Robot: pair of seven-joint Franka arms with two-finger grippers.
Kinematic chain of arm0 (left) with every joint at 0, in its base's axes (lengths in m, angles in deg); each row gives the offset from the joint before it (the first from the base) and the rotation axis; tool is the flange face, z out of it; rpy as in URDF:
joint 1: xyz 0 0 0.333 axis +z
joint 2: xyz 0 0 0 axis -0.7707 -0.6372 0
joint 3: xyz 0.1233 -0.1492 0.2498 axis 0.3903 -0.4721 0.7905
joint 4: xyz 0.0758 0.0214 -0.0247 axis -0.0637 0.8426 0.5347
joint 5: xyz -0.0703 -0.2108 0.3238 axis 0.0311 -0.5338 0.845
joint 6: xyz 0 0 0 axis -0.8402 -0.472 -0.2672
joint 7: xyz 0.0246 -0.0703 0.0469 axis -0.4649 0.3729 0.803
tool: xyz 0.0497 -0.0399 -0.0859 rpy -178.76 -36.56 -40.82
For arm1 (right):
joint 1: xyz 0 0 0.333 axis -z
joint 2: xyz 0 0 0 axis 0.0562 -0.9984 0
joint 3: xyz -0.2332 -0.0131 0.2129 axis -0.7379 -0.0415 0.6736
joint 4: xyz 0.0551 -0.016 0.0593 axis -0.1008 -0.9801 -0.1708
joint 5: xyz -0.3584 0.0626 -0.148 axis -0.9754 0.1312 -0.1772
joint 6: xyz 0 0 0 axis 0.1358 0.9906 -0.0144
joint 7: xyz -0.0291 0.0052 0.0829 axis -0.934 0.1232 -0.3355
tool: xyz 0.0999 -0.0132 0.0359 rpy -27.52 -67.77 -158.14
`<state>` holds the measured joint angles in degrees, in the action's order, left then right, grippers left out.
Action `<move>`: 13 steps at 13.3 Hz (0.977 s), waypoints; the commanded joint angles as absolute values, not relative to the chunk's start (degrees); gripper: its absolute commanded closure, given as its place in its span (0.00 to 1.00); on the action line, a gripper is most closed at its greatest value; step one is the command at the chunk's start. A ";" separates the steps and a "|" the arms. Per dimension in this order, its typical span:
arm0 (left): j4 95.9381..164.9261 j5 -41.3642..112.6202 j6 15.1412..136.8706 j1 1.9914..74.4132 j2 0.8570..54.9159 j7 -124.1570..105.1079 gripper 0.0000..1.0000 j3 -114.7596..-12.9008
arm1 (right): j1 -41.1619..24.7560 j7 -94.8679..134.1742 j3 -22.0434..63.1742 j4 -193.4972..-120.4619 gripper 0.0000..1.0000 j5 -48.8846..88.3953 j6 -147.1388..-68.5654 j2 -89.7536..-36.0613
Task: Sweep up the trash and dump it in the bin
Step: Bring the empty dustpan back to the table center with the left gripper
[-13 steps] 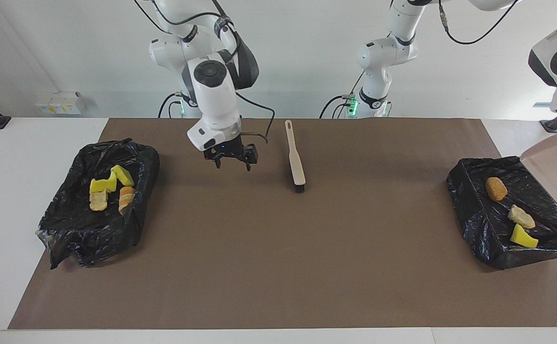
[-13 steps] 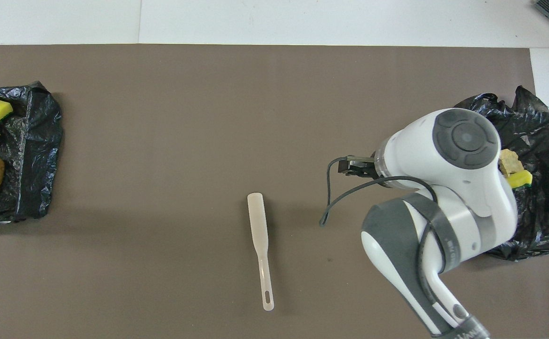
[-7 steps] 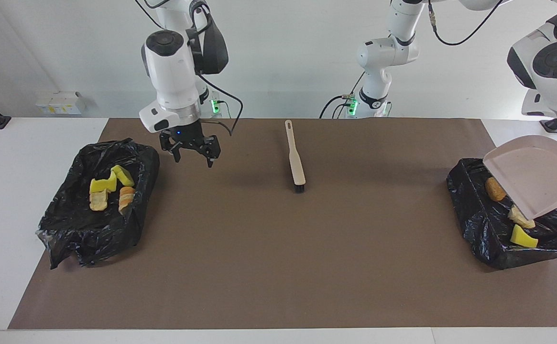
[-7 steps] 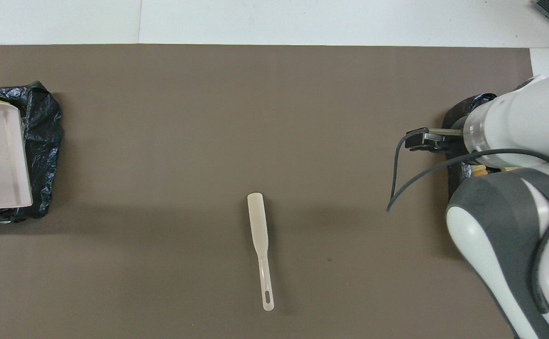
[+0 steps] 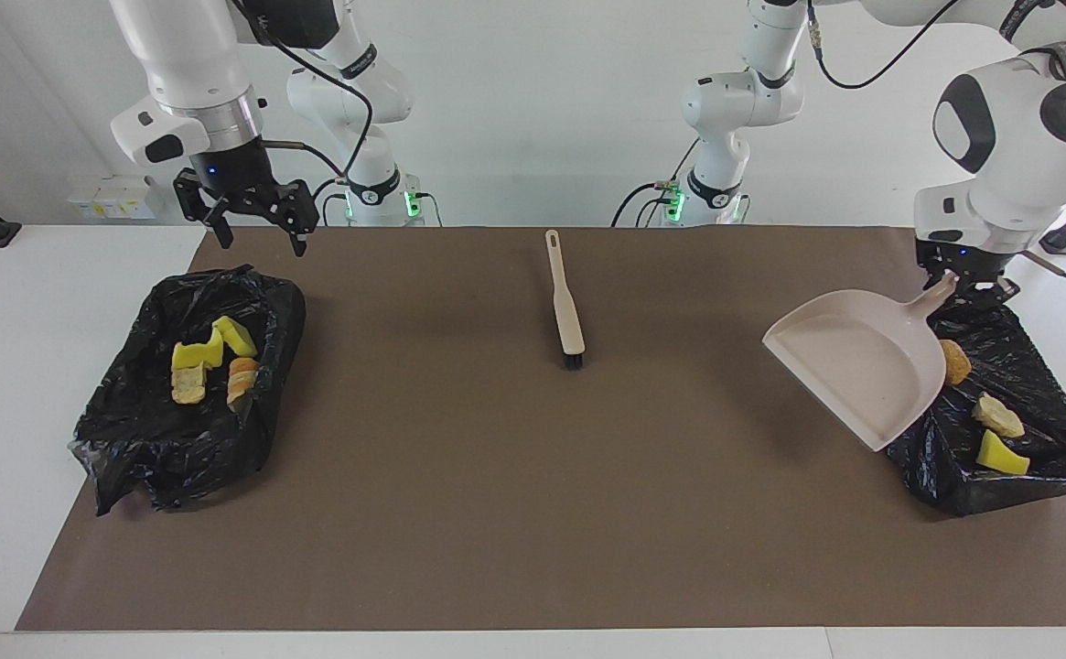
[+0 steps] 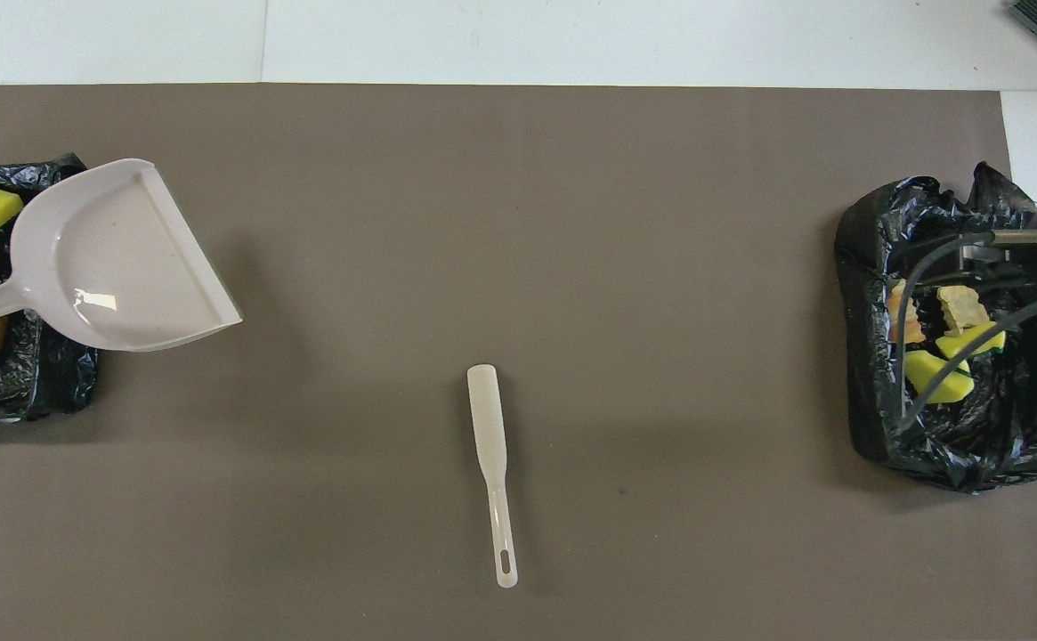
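Trash (image 5: 212,359) fills both bags; left gripper (image 5: 964,282) grips dustpan (image 5: 862,375) handle.

I see a brush (image 5: 565,299) lying mid-mat (image 5: 533,513), bristles pointing away from me. Well apart from the brush, a black bag (image 5: 180,439) sits at each end, and a dustpan (image 5: 862,366) overhangs one bag (image 5: 999,476).

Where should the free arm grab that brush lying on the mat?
Grip the brush by its slim handle end, the end nearer the robots, coming straight down with fingers across its narrow width: it lies flat, bristles at the end farther from them.
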<state>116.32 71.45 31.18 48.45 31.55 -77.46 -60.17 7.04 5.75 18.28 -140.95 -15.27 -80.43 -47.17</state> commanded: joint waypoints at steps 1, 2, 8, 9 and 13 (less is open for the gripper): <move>119.22 64.48 35.76 40.96 30.92 -53.63 1.00 -59.48 | 3.07 9.71 10.76 -143.39 0.00 -14.26 -79.38 -44.76; 119.23 63.33 38.06 37.88 29.52 -44.92 1.00 -59.48 | 2.35 10.68 9.86 -146.62 0.00 -13.65 -79.29 -43.01; 113.53 57.78 49.86 22.93 17.31 -15.59 1.00 -59.48 | 6.03 11.13 10.72 -149.99 0.00 -8.82 -80.43 -41.94; 113.52 56.38 51.51 21.34 15.99 -10.69 1.00 -59.48 | 5.51 11.13 10.73 -149.99 0.00 -9.25 -80.43 -41.85; 112.65 56.46 59.16 14.93 9.15 -1.70 1.00 -59.40 | 5.33 10.69 10.90 -149.38 0.00 -8.55 -79.73 -42.12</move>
